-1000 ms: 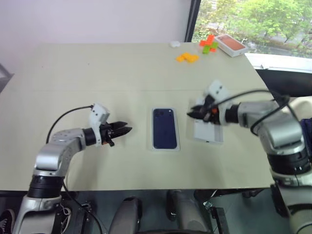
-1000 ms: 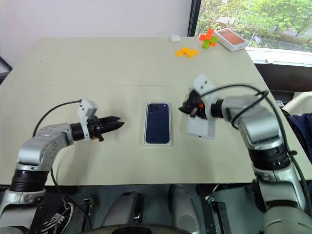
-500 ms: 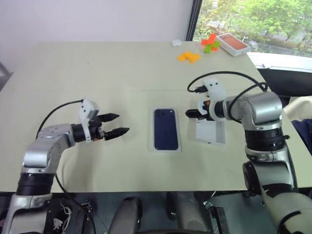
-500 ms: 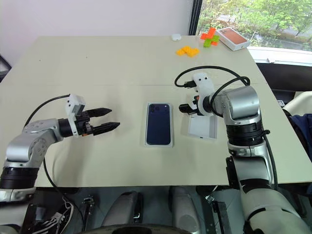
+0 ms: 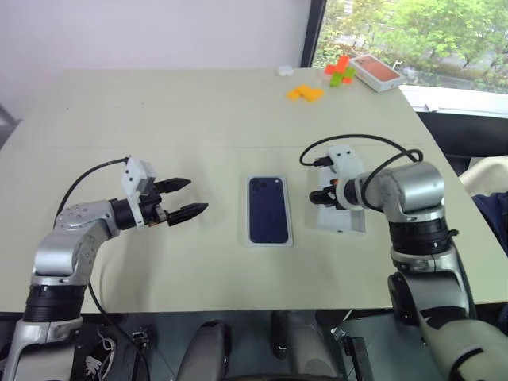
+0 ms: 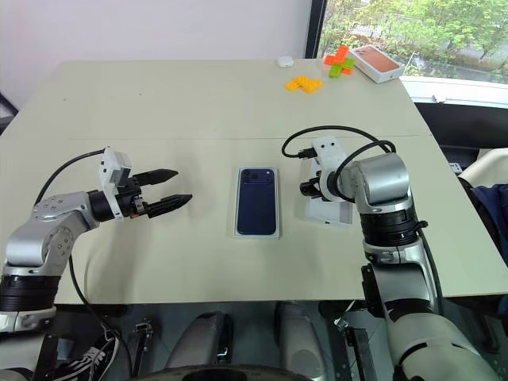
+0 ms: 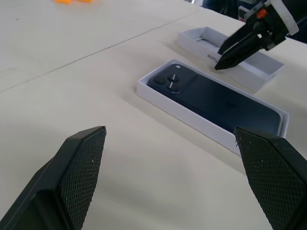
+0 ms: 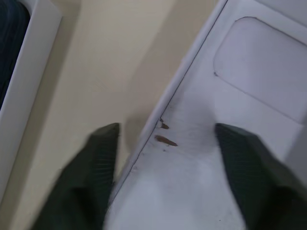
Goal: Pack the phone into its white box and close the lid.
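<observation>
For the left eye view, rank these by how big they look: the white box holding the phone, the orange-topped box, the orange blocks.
1. white box
2. orange-topped box, which lies farther from the camera, so its true size against the white box is unsure
3. orange blocks

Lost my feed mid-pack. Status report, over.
Left gripper open, hovering left of the white box. Right gripper open, straddling the lid wall; lid upturned beside box. Phone already in box. Nothing between lid and box.

Your beige tabletop [image 5: 159, 119] carries the white box [image 5: 270, 238] and, just beside it, the lid [image 5: 343, 218]. At its far edge you see orange blocks [image 5: 305, 94] and an orange-topped box [image 5: 375, 72].
</observation>
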Controlling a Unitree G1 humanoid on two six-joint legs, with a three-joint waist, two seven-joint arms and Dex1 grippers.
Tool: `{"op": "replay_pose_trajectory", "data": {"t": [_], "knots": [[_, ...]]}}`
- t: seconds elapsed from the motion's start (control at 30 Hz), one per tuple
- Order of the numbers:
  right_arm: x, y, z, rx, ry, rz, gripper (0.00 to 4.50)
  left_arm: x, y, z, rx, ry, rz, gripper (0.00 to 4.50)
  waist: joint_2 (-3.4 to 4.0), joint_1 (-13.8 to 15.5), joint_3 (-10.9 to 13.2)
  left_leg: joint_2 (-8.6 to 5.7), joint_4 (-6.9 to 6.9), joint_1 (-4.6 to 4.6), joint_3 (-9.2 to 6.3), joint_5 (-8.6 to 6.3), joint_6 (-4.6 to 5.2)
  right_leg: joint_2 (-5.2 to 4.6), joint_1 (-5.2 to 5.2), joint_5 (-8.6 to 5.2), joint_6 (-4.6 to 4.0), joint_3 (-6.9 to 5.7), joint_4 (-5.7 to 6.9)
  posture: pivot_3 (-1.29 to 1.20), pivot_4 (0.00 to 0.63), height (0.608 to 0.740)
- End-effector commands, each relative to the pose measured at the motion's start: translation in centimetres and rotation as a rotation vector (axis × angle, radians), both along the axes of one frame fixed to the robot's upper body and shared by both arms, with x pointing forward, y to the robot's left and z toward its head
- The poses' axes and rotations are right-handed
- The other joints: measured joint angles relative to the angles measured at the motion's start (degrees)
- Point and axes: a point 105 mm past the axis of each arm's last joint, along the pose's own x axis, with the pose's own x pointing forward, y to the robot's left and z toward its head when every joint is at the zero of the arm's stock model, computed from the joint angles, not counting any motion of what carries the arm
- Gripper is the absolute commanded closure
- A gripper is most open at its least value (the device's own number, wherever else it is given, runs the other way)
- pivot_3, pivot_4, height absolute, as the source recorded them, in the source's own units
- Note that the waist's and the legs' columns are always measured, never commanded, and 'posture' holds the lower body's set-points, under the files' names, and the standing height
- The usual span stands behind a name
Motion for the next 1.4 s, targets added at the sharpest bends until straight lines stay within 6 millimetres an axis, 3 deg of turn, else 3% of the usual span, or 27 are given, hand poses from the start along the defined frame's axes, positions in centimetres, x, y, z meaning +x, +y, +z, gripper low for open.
{"op": "replay_pose_trajectory", "data": {"t": [0.03, 0.1, 0.3, 0.37, 0.5, 0.67, 0.77, 0.9, 1.1, 1.3, 1.4], "knots": [[-0.1, 0.4, 0.0, 0.017, -0.009, -0.004, 3.36, 0.2, -0.2, 1.2, 0.0, -0.061, 0.0, 0.0, 0.01, 0.0, 0.0, 0.0, 0.0, 0.01, 0.0, 0.0, 0.0, 0.0, 0.02, 0.0, 0.0, 0.0, 0.0, 0.0, 0.15, 0.74], [-0.1, 0.4, 0.0, 0.017, -0.012, -0.012, 4.36, 0.3, -0.3, 1.3, 0.0, -0.064, 0.001, 0.0, 0.0, 0.0, 0.0, 0.0, 0.02, 0.03, 0.01, 0.0, 0.0, -0.01, 0.04, 0.0, 0.0, 0.0, -0.01, 0.0, 0.15, 0.74], [0.4, -0.1, 0.9, 0.016, -0.04, -0.054, 4.44, 0.6, -0.1, 1.4, 0.0, -0.07, 0.016, 0.0, 0.01, 0.0, 0.0, -0.01, 0.04, 0.03, 0.0, 0.0, 0.0, 0.0, 0.06, 0.0, 0.0, 0.0, -0.01, 0.0, 0.15, 0.74], [0.9, 0.6, 1.9, 0.132, -0.057, -0.075, 4.44, 0.6, 0.0, 1.5, 0.001, -0.077, 0.023, 0.0, 0.01, 0.0, 0.0, 0.0, 0.04, 0.02, 0.0, 0.0, 0.0, 0.01, 0.05, 0.0, 0.0, 0.0, -0.01, 0.0, 0.15, 0.74], [1.1, 6.0, 9.8, 0.502, -0.245, 0.174, 4.44, 1.0, 0.7, 2.0, -0.027, -0.082, 0.055, 0.0, 0.22, -0.6, 0.1, 0.02, 0.04, -0.02, 0.1, 0.0, 0.0, 0.05, -0.08, 0.01, 0.01, 0.09, 0.0, 0.0, 0.15, 0.74], [-0.9, 9.3, 14.4, 0.847, -0.299, 0.394, 4.44, 1.5, 1.6, 3.0, -0.058, -0.111, 0.097, 0.0, 0.2, -0.4, 0.1, 0.2, -0.09, -0.01, -0.1, 0.0, 0.01, 0.22, -0.09, 0.0, -0.02, -0.05, 0.07, 0.0, 0.15, 0.74], [-1.4, 9.9, 14.5, 0.996, -0.269, 0.437, 4.44, 1.8, 2.2, 3.9, -0.102, -0.123, 0.123, 0.0, 0.21, 0.0, 0.1, 0.16, -0.09, -0.05, -0.04, 0.0, 0.01, 0.12, -0.09, 0.0, -0.02, -0.04, 0.05, 0.0, 0.15, 0.74], [-1.8, 11.0, 12.8, 1.089, -0.202, 0.461, 4.44, 1.8, 2.4, 4.1, -0.106, -0.123, 0.134, 0.0, 0.21, 0.1, 0.1, -0.07, -0.08, -0.09, -0.02, 0.0, 0.01, -0.14, -0.06, 0.01, -0.01, -0.03, 0.04, 0.0, 0.15, 0.74], [-3.5, 13.3, 12.5, 1.144, -0.162, 0.557, 4.44, 1.6, 2.3, 4.2, -0.107, -0.119, 0.137, 0.0, 0.22, -0.2, 0.1, -0.02, -0.12, -0.14, 0.01, -0.01, 0.02, -0.09, -0.17, 0.01, 0.0, -0.02, 0.05, 0.0, 0.15, 0.74], [-4.8, 14.6, 11.0, 1.292, -0.056, 0.58, 4.44, 1.3, 2.0, 4.1, -0.108, -0.112, 0.134, 0.0, 0.23, -0.1, 0.1, 0.04, -0.1, -0.08, -0.01, 0.0, 0.0, -0.05, -0.17, 0.01, -0.01, -0.01, 0.06, 0.0, 0.15, 0.74], [-4.4, 14.3, 8.9, 1.392, 0.072, 0.512, 4.44, 1.3, 1.9, 4.1, -0.104, -0.112, 0.132, 0.0, 0.18, -0.1, 0.1, 0.01, -0.07, -0.04, 0.0, 0.01, -0.01, -0.07, -0.13, 0.01, -0.01, 0.0, 0.08, 0.0, 0.15, 0.74]]}}
